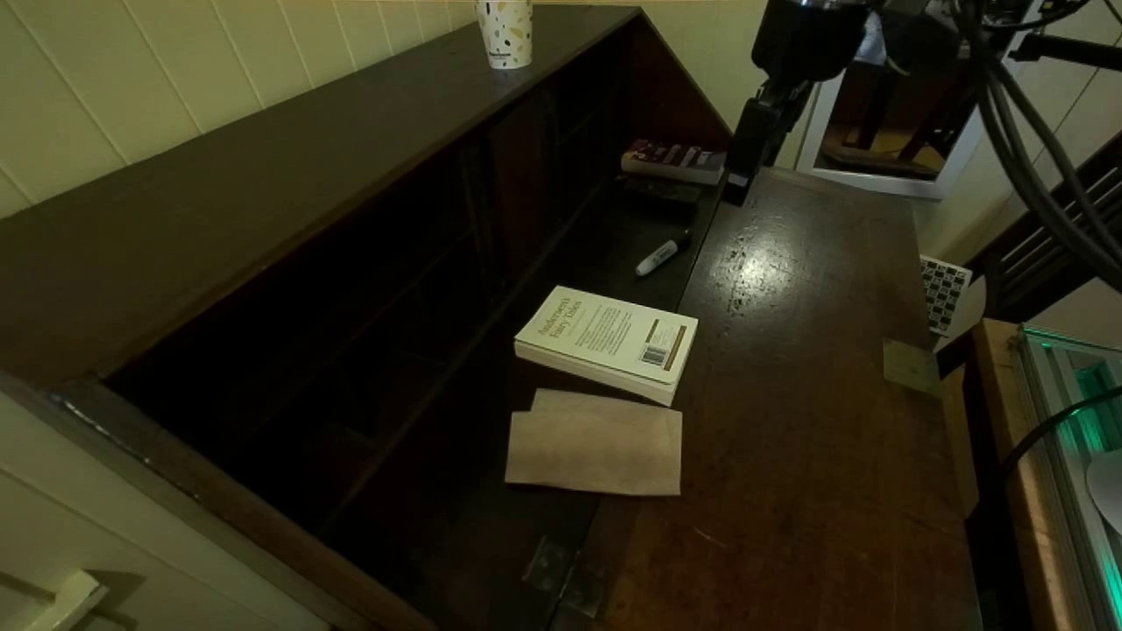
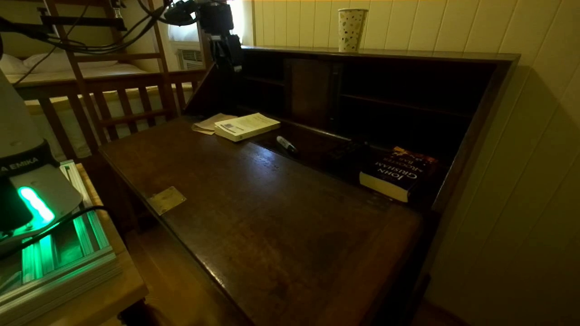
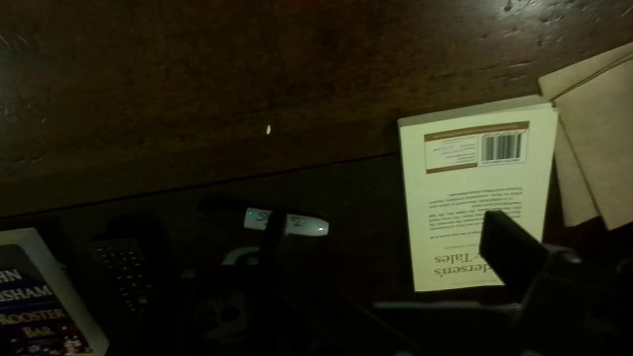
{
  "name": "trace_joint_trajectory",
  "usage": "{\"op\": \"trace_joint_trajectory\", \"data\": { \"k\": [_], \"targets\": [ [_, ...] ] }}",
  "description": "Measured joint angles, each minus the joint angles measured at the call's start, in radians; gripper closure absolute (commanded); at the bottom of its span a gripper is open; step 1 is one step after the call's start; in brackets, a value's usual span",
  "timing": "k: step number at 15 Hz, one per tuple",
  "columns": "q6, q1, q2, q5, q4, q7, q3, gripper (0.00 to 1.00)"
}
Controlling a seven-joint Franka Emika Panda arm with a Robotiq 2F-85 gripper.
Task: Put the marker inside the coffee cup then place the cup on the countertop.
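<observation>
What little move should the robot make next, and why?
Probably ease the open pincer sideways, toward the dark end of the marker. In the wrist view, one finger overlaps the marker and only its white end shows in the gap; shifting should bring more of it between the fingers.

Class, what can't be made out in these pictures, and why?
Coffee cup: rim and opening cut off by the top edge, in an exterior view.
Marker: middle covered by a gripper finger, wrist view.
White book: title partly behind the other finger, wrist view.
Desk shelves: too dark to see inside, in both exterior views.
</observation>
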State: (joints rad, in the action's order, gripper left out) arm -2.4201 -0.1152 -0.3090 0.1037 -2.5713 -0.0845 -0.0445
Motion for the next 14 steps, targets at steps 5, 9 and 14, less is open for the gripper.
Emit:
{"op": "trace_joint_trajectory", "data": {
  "k": [5,9,14],
  "targets": [
    [-0.145,-0.067,0.085,0.158,0.0,-0.205,0.025,0.0],
    [-0.165,-0.063,0.121,0.136,0.002,-0.237,0.023,0.0],
    [-0.161,-0.072,0.124,0.162,0.005,-0.306,0.025,0.0]
  ]
}}
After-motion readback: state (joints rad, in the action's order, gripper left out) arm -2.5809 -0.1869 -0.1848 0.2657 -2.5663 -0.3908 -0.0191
